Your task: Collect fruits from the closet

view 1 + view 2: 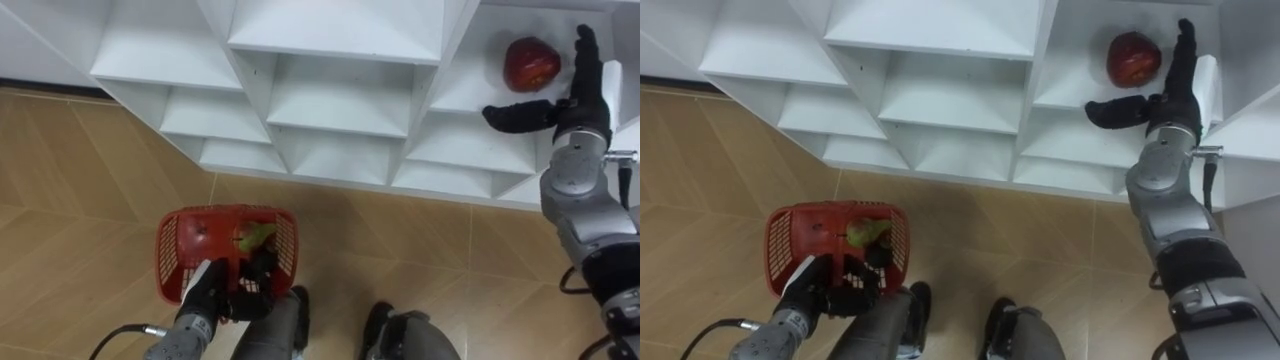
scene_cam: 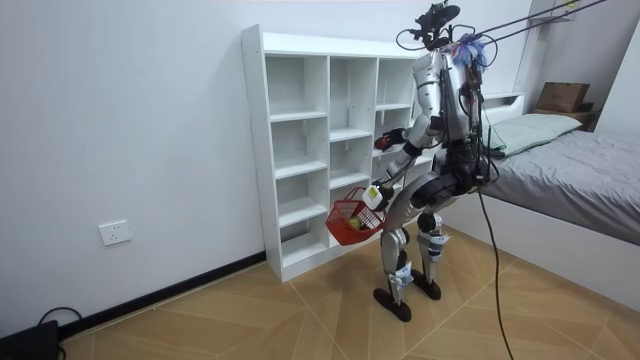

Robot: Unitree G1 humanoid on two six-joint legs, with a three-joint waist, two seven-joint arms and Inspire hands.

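Observation:
A red apple [image 1: 531, 63] lies in a shelf compartment of the white closet [image 1: 330, 90], at the upper right. My right hand [image 1: 578, 95] is inside that compartment and open. Its straight fingers stand just right of the apple and its thumb stretches out below it, a small gap showing between them. My left hand [image 1: 212, 288] is shut on the near rim of a red plastic basket [image 1: 172, 262], held low in front of my legs. Inside the basket lie a red fruit [image 1: 197, 236] and a green fruit [image 1: 256, 237].
The closet's other compartments in the eye views hold nothing. In the room view I stand facing the closet [image 2: 300, 150] on a wooden floor [image 2: 300, 320], with a bed [image 2: 570, 175] behind me and a wall socket [image 2: 116, 233] at the room view's left.

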